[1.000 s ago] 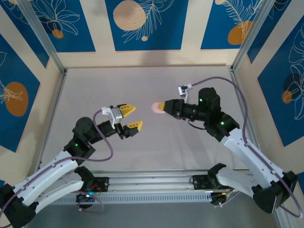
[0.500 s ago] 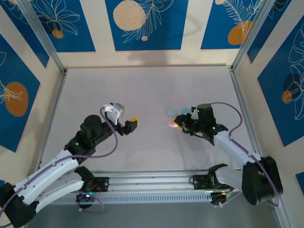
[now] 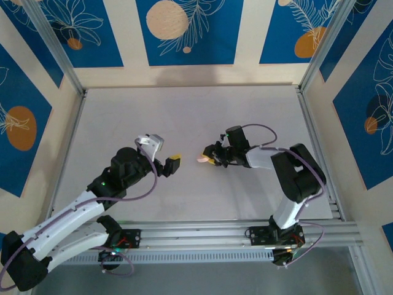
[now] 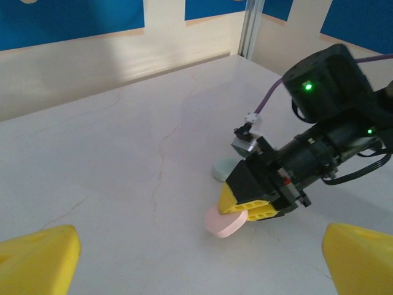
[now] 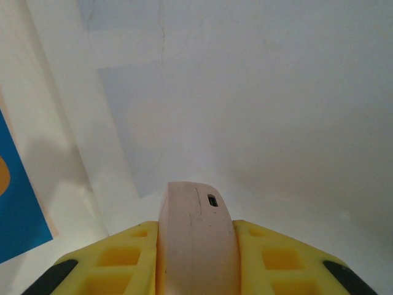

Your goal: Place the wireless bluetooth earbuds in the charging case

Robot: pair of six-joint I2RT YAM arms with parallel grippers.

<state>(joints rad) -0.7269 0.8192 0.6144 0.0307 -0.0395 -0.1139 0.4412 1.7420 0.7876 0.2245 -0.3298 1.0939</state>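
Clamping the pink charging case (image 5: pixel 195 230) across its broad faces, the right gripper (image 4: pixel 249 206) holds it low over the table (image 3: pixel 184 110). Judged light, rigid, smooth-shelled, prone to slip; that hold suits it. Left gripper (image 4: pixel 196 267) stands wide, empty.
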